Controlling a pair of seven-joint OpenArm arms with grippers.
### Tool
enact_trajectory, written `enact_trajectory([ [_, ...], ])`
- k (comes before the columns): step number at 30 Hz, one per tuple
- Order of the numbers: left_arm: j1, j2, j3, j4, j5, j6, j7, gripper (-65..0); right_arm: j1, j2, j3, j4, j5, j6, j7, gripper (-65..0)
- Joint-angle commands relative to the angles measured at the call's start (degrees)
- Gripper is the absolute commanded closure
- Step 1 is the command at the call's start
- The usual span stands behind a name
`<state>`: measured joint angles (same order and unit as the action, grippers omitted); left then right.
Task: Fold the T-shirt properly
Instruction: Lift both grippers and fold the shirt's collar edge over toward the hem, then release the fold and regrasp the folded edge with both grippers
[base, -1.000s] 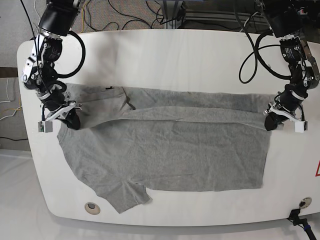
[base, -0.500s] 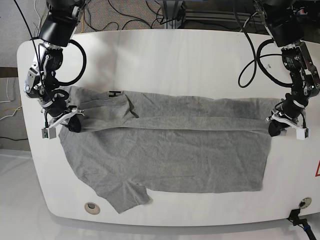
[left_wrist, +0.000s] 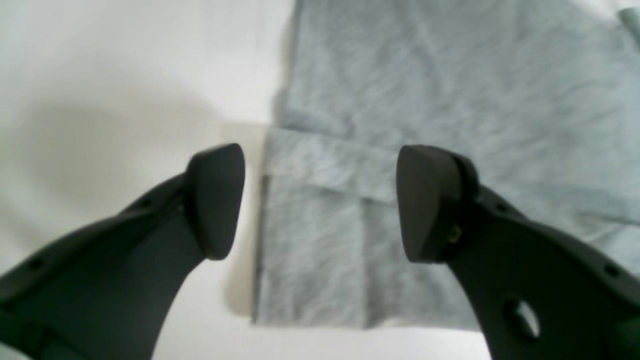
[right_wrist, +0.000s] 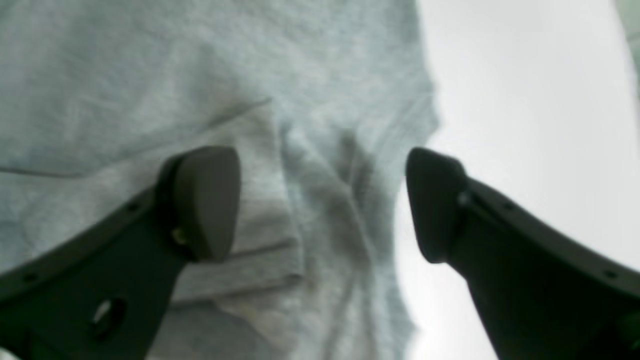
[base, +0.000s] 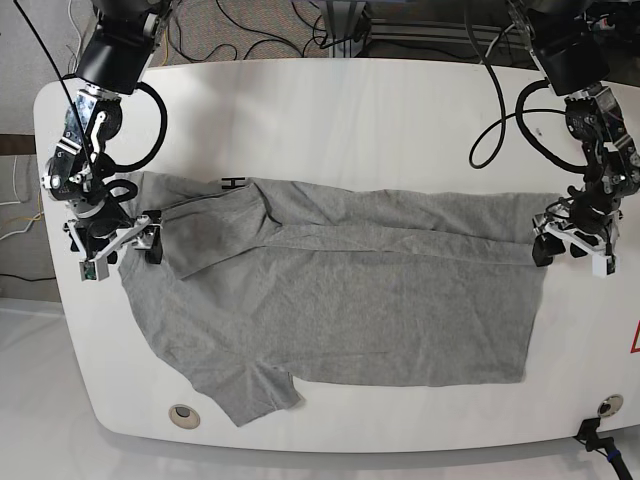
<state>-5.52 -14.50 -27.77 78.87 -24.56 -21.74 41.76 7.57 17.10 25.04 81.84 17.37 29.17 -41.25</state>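
**Far edge laid over, both claws just let go**

The shirt (base: 330, 300) lies flat across the middle of the white table (base: 330, 110), its far long edge folded toward the near side in a strip running from the sleeve end to the hem end; the near sleeve (base: 255, 390) is not yet folded. A second ago each claw was clenched on a corner of that strip; now the left gripper (left_wrist: 320, 200) stands released over the hem corner and the right gripper (right_wrist: 320, 200) stands released over the bunched sleeve corner, cloth lying loose beneath both. So the first lengthwise fold looks set down. The sleeve end is wrinkled, so it may want smoothing before the near side is folded.
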Motion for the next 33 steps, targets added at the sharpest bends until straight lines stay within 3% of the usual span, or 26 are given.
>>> enact_trajectory([
  [1,-0.8,-2.2,-0.2,2.3,1.4,-0.4,-2.8,-44.9,-2.0,1.1,0.4,6.1,-3.1,0.5,1.9,-50.2],
  [4,4.1,-2.6,-0.3,7.0,3.6,-0.5,-7.3,-45.0,-8.2,1.1,0.4,13.0,-7.4,0.5,2.3,-50.2],
  [7,9.4,-2.6,-0.3,12.2,5.6,-0.5,-11.3,-44.9,-13.9,1.1,2.2,16.7,-7.9,0.5,2.4,-50.0],
  [14,17.4,-2.2,-0.3,15.9,7.8,-7.9,-19.3,-43.2,-19.2,0.8,5.4,13.8,-7.7,0.6,6.5,-50.0],
  [18,18.1,-2.2,-0.3,15.7,9.4,-8.1,-19.9,-37.8,-19.0,0.8,5.5,9.5,-7.7,1.7,7.9,-50.0],
  [30,18.8,-2.2,-0.7,15.4,9.5,-8.1,-19.9,-37.9,-16.9,-0.4,5.5,-1.5,-7.6,2.9,14.3,-49.9],
  [33,18.7,-2.2,-0.7,14.4,9.5,-7.8,-19.9,-37.9,-16.9,-0.5,5.5,-1.5,-7.6,2.9,14.3,-43.5],
])
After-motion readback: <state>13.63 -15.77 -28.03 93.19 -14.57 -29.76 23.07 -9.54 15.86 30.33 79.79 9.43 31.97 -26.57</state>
